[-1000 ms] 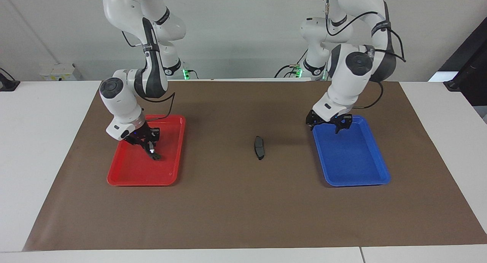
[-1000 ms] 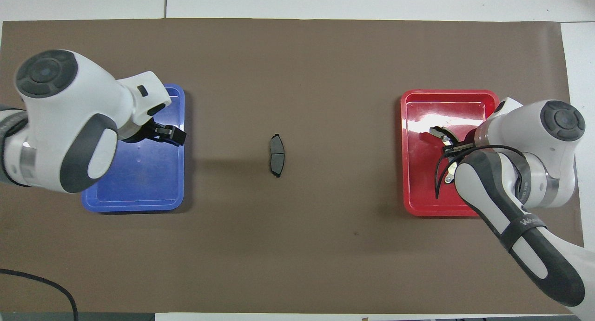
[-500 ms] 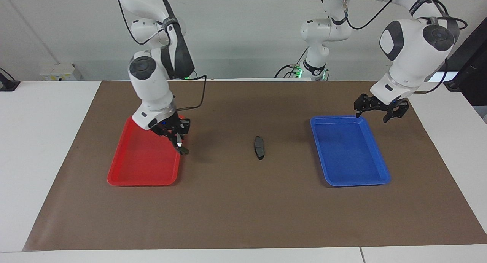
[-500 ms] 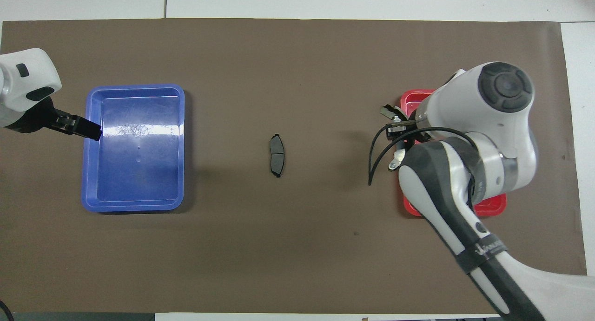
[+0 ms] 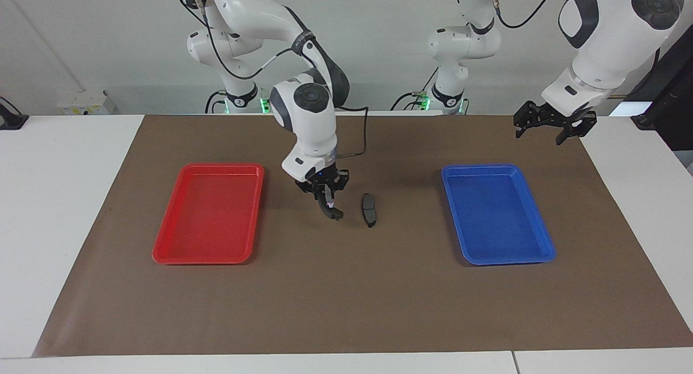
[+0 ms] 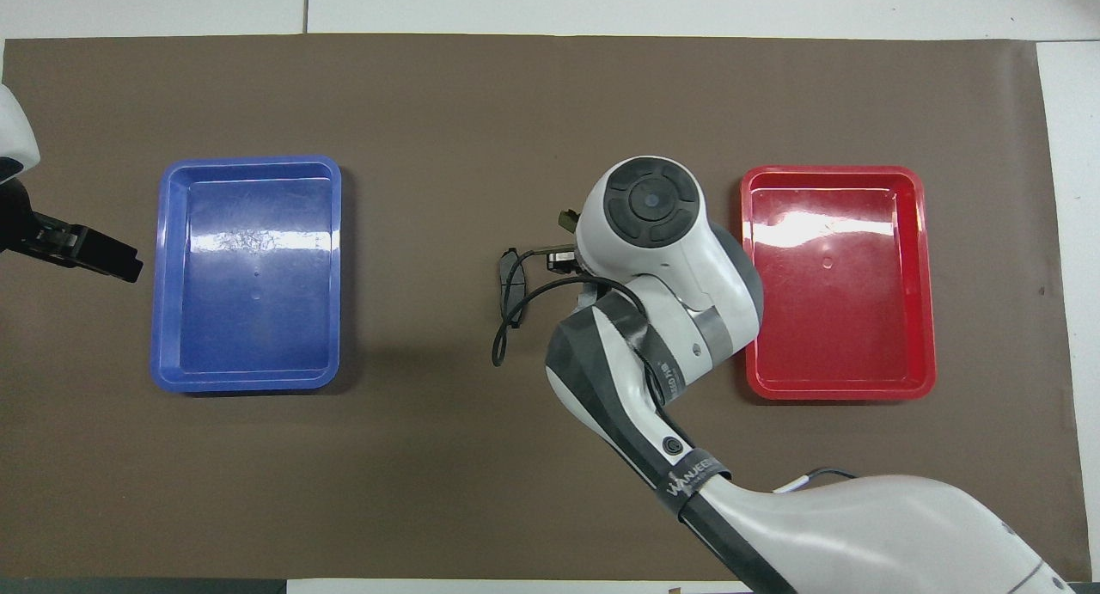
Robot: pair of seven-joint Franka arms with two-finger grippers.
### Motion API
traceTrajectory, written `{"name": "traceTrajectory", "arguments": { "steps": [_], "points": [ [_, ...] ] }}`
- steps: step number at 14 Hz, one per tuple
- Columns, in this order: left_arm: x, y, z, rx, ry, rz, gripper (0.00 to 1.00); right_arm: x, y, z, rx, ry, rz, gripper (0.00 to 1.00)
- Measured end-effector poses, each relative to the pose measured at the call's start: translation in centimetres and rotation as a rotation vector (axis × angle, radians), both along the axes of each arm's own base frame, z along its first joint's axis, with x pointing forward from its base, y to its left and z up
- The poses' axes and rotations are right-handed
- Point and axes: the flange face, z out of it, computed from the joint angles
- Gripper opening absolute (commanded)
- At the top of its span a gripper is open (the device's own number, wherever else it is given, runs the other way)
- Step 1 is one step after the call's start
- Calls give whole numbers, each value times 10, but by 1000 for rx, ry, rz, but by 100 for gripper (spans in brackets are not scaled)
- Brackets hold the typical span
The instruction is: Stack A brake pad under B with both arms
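Observation:
The brake pad A (image 5: 369, 210) is a small dark grey pad lying flat on the brown mat midway between the two trays; it also shows in the overhead view (image 6: 513, 286). My right gripper (image 5: 327, 199) is shut on the crescent brake shoe B (image 5: 334, 214), which hangs tilted just above the mat beside the pad and apart from it. In the overhead view my right arm hides most of that gripper; one end of the shoe (image 6: 566, 220) sticks out. My left gripper (image 5: 551, 126) is open, empty and raised over the mat's edge beside the blue tray; it also shows in the overhead view (image 6: 94, 256).
An empty red tray (image 5: 208, 257) lies toward the right arm's end of the mat, also in the overhead view (image 6: 832, 172). An empty blue tray (image 5: 501, 260) lies toward the left arm's end, also in the overhead view (image 6: 249, 161). A black cable (image 6: 507, 327) loops from the right wrist over the pad.
My right gripper lifted the brake shoe out of the red tray and carried it to just beside the pad. My left gripper rose from the blue tray and moved outward past it.

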Motion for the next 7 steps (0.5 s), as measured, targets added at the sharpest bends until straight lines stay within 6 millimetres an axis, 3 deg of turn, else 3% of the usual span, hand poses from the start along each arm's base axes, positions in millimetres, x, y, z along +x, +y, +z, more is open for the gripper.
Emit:
{"name": "traceTrajectory", "arguments": {
  "steps": [2, 7],
  "points": [
    [-1, 0, 0, 5, 3, 39, 100, -1, 22, -18, 4, 1, 19, 0],
    [-1, -1, 0, -4, 3, 81, 100, -11, 50, -39, 15, -6, 38, 0]
  ]
}}
